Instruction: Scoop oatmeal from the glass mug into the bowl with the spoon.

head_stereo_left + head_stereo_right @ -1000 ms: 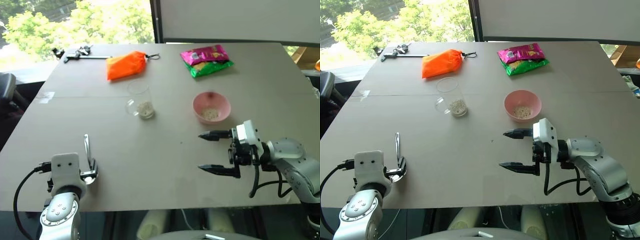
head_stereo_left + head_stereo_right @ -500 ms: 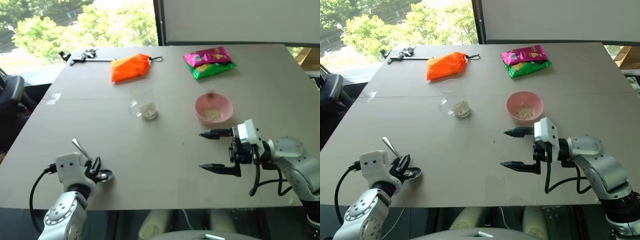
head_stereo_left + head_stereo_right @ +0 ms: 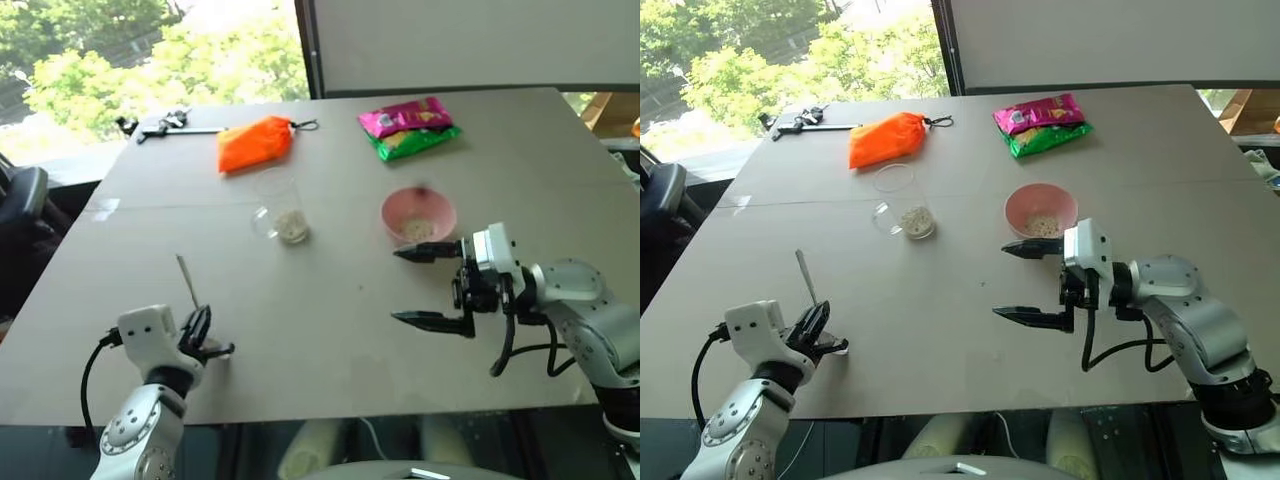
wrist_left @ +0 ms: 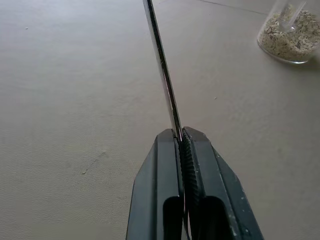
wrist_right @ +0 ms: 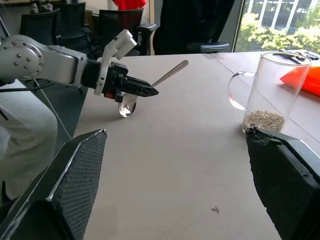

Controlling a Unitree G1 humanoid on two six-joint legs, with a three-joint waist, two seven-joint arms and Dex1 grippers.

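Since 1 s ago the left gripper (image 3: 822, 332) has closed on the spoon (image 3: 803, 279) and tilted it; handle now points up and away, oval end touches the table (image 3: 330, 300). Right gripper (image 3: 425, 286) hangs wide open, holding nothing, just near the bowl (image 3: 418, 213). Glass mug (image 3: 279, 205) w/ oatmeal (image 3: 291, 223) stands mid-table, left of bowl.
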